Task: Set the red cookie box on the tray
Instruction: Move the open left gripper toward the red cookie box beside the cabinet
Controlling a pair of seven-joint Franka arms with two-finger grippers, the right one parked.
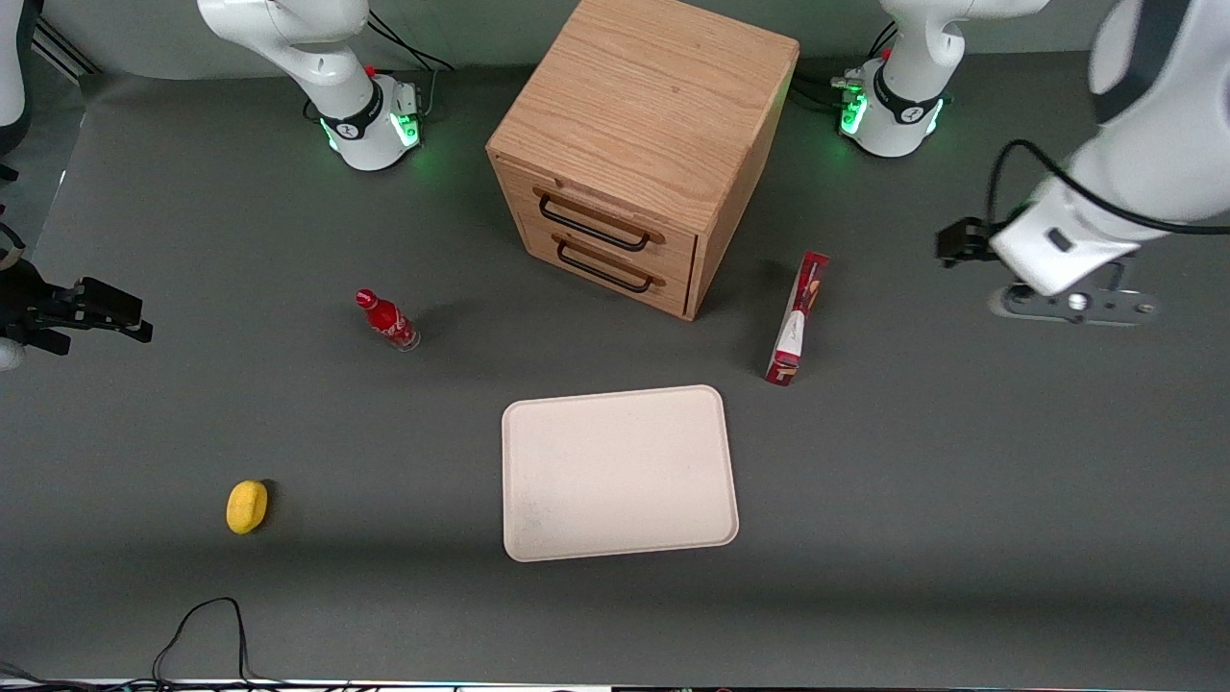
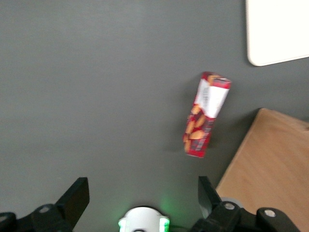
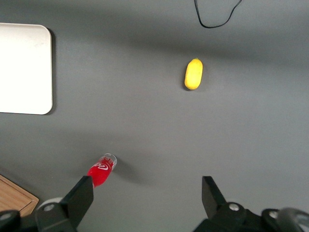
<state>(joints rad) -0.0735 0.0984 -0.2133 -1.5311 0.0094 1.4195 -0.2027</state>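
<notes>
Red cookie box (image 1: 797, 318) stands on its long edge on the grey table (image 1: 961, 500), beside the wooden drawer cabinet (image 1: 642, 144) toward my end of the table, farther from the front camera than the tray (image 1: 618, 473), not touching it. My gripper (image 2: 140, 195) hangs above the table, well apart from the box, fingers (image 2: 77, 198) spread wide, holding nothing. My wrist view shows the box's white patch and cookie picture; the front view also shows the white patch and some of the cookie picture. The parked arm's wrist view alone shows the small red bottle (image 3: 101, 171) and yellow lemon (image 3: 193, 74) close up.
</notes>
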